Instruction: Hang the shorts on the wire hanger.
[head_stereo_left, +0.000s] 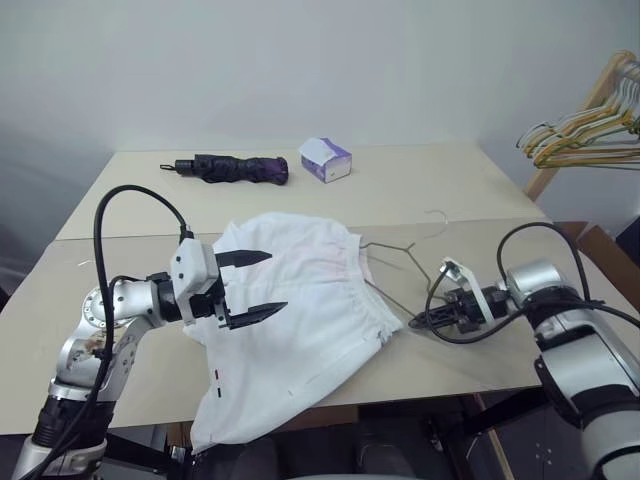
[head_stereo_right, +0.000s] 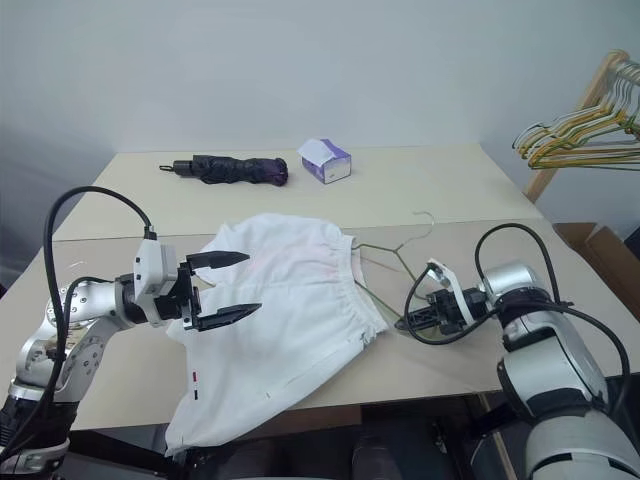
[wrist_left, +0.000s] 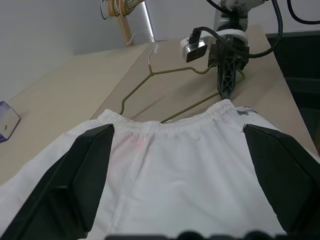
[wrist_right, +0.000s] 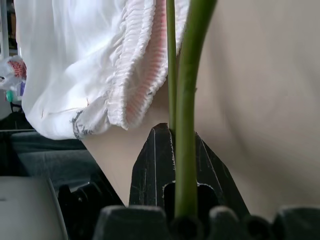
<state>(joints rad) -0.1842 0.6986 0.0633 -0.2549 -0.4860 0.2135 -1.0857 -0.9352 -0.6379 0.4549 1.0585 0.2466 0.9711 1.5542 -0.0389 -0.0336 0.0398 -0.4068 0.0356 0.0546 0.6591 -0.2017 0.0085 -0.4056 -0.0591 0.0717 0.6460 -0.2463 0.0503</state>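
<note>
Shorts: we see the white shorts (head_stereo_left: 290, 320) spread on the near part of the counter (head_stereo_left: 450, 190), their lower end hanging over the near edge. The gathered waistband faces the right claw, with a faint pink tint showing inside it. A small red-and-dark mark sits near the hem at the near-left side.

Wire hanger: the thin grey-olive wire hanger (head_stereo_left: 395, 255) is held just above the counter, its left end inside the waistband opening. Its hook points toward the far side.

Left claw: our left claw (head_stereo_left: 252, 285) hovers over the left half of the shorts with its two black fingers spread wide, holding nothing. In the left wrist view the fingers (wrist_left: 75, 180) frame the cloth on both sides.

Right claw: our right claw (head_stereo_left: 418, 320) is closed tight on the wire of the hanger at its near corner, low over the counter and close to the corner of the waistband. The right wrist view shows the wire rising straight out between the black fingers (wrist_right: 155, 170).

Other things: a folded dark purple umbrella (head_stereo_left: 235, 168) and a small white-purple tissue box (head_stereo_left: 326, 159) rest on the far part of the counter, well apart from the shorts. A bunch of coloured hangers (head_stereo_left: 590, 130) hangs on a wooden rack at the right.
</note>
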